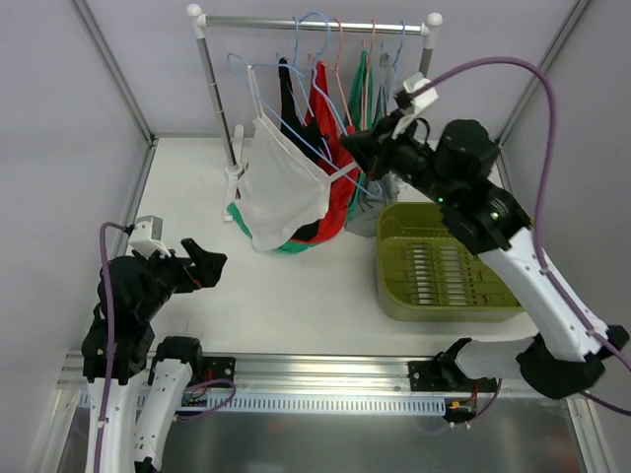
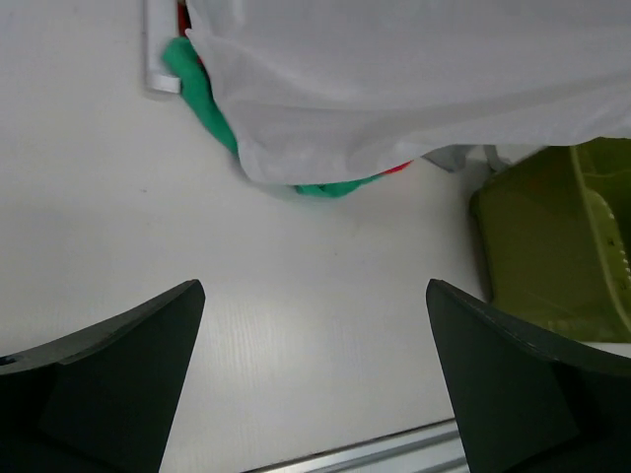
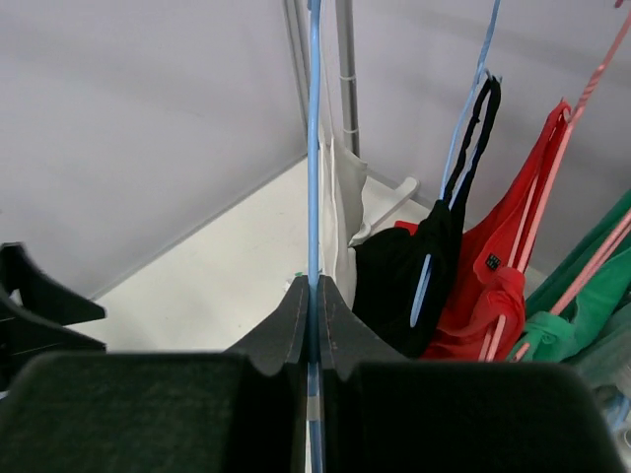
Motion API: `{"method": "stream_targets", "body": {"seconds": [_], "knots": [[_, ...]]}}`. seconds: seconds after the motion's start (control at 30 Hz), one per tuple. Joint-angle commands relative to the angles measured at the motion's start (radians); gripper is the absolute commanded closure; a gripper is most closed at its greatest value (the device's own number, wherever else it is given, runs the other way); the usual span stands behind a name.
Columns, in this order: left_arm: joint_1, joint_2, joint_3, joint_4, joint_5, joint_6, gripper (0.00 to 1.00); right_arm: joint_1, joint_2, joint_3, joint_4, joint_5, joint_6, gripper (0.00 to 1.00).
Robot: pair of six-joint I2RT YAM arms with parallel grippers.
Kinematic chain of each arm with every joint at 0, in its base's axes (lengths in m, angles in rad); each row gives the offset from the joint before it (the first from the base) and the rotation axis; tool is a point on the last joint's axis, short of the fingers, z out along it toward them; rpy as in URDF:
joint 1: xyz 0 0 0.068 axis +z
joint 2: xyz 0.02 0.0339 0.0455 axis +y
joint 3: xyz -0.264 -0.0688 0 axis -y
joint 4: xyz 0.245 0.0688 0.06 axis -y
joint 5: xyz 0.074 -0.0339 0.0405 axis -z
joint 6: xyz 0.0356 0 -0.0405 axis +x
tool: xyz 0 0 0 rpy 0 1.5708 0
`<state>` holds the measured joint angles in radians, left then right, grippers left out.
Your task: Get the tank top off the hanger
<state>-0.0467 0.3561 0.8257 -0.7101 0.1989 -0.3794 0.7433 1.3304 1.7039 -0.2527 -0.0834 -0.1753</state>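
My right gripper is clenched on the blue hanger, with the white tank top hanging from it near the rack. My left gripper gapes empty, well apart. I'd keep the hanger steady and bring the left up to the hem

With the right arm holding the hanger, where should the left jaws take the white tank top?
Grip the white tank top at its loose lower hem, coming from the near left, where the open left gripper faces it. The fabric sags free there; the right gripper is shut on the blue hanger above.
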Motion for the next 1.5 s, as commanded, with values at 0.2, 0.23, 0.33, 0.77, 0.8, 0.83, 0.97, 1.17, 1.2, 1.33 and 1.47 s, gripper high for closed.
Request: {"method": "stream_targets", "body": {"seconds": [0.2, 0.23, 0.33, 0.77, 0.8, 0.83, 0.97, 1.17, 1.2, 1.33, 1.47], "knots": [[-0.008, 0.225, 0.447, 0.188, 0.315, -0.003, 0.01, 0.004, -0.333, -0.108, -0.062, -0.113, 0.115, 1.00], [-0.008, 0.256, 0.484, 0.196, 0.330, -0.016, 0.01, 0.004, -0.352, -0.105, -0.100, -0.130, 0.120, 1.00], [-0.010, 0.355, 0.584, 0.253, 0.413, -0.050, 0.03, 0.005, -0.408, -0.133, -0.143, -0.188, 0.148, 1.00], [-0.312, 0.547, 0.509, 0.520, 0.274, 0.057, 0.45, 0.004, -0.497, -0.286, -0.152, -0.208, 0.241, 1.00], [-0.330, 0.563, 0.500, 0.521, 0.257, 0.072, 0.46, 0.007, -0.499, -0.282, -0.154, -0.211, 0.241, 1.00], [-0.364, 0.570, 0.494, 0.526, 0.220, 0.097, 0.48, 0.005, -0.499, -0.283, -0.155, -0.208, 0.241, 1.00], [-0.432, 0.593, 0.475, 0.540, 0.095, 0.138, 0.61, 0.005, -0.496, -0.282, -0.155, -0.210, 0.237, 1.00], [-0.473, 0.610, 0.454, 0.544, -0.068, 0.163, 0.74, 0.007, -0.485, -0.277, -0.154, -0.220, 0.227, 1.00], [-0.475, 0.609, 0.449, 0.544, -0.081, 0.166, 0.75, 0.007, -0.484, -0.280, -0.154, -0.223, 0.226, 1.00], [-0.478, 0.612, 0.443, 0.544, -0.104, 0.172, 0.75, 0.008, -0.482, -0.282, -0.154, -0.220, 0.215, 1.00], [-0.479, 0.624, 0.447, 0.548, -0.092, 0.174, 0.72, 0.007, -0.476, -0.280, -0.148, -0.242, 0.217, 1.00]]}}
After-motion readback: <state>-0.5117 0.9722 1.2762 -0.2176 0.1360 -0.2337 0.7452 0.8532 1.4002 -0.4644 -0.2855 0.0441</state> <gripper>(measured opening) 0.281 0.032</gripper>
